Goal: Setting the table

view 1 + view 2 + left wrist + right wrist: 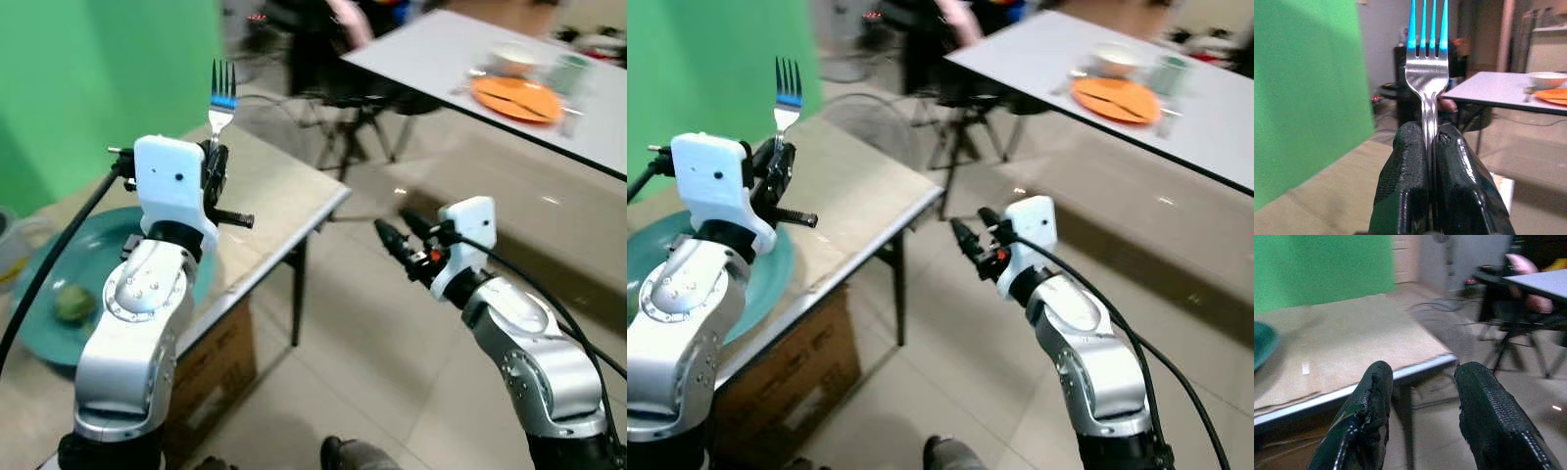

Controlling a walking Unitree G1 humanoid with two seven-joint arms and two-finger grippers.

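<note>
The shiny silver metal fork [221,100] stands straight up with its prongs pointing at the ceiling. The left gripper [1431,147] is pinched tight on the fork's handle, one black finger on each side. The fork is up in the air above the low beige table [274,191], not touching it.

On that beige table, close to the robot, sits a round teal plate [49,284]. A small green lump of food [74,304] lies on the plate. A brown cardboard box [211,367] sits under the table's edge.

The right gripper [1422,382] hangs out past the corner of the beige table, over the tiled floor [382,333]. Its two black fingers are spread apart and hold nothing.

Far from the beige table, across the floor, stands a long grey table [470,59]. It has a flat orange plate [515,98] with something thin lying across it, a white bowl [511,57] behind that, and a pale green cup [570,70] beside it. That table already looks partly set.

The step in hand looks like carrying the fork to where it belongs. It is hard to tell which table it is meant for. Next, the robot will likely need to bring the fork beside a plate, tip it down flat, and only then let go. The grip is high on the handle, but the fork could still wobble or slip if the arm swings fast.
</note>
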